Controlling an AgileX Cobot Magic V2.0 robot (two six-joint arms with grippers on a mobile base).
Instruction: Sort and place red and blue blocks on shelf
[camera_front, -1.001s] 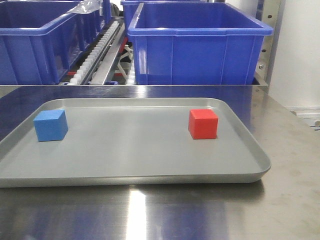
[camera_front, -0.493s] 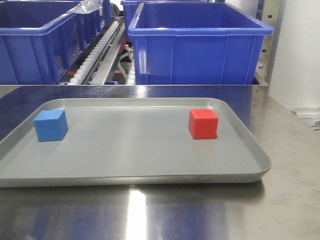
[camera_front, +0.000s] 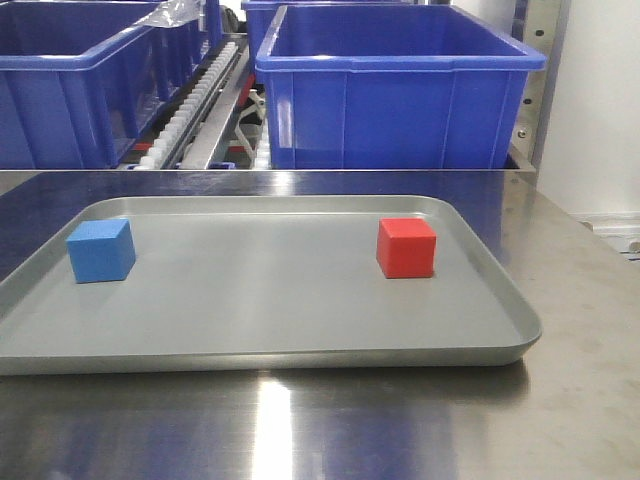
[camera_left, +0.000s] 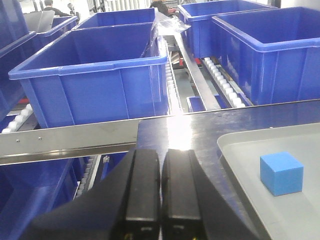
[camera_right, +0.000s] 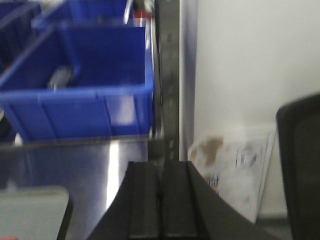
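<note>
A blue block (camera_front: 101, 250) rests at the left end of a shallow grey tray (camera_front: 300, 350), and a red block (camera_front: 406, 247) sits toward its right end. The blue block (camera_left: 281, 173) also shows at the right of the left wrist view. My left gripper (camera_left: 162, 152) is shut and empty, over the steel table to the left of the tray. My right gripper (camera_right: 160, 164) is shut and empty, to the right of the tray's corner (camera_right: 35, 215). Behind the table stands the shelf, with its white roller rails (camera_front: 190, 110) and flat front rail (camera_left: 70, 140).
Large blue bins (camera_front: 395, 85) (camera_front: 70, 90) stand on the shelf rollers behind the shiny steel table (camera_front: 560, 420). A steel upright (camera_right: 167, 75) and a white wall (camera_right: 250, 65) lie at the right. A dark chair back (camera_right: 300, 165) sits at the far right.
</note>
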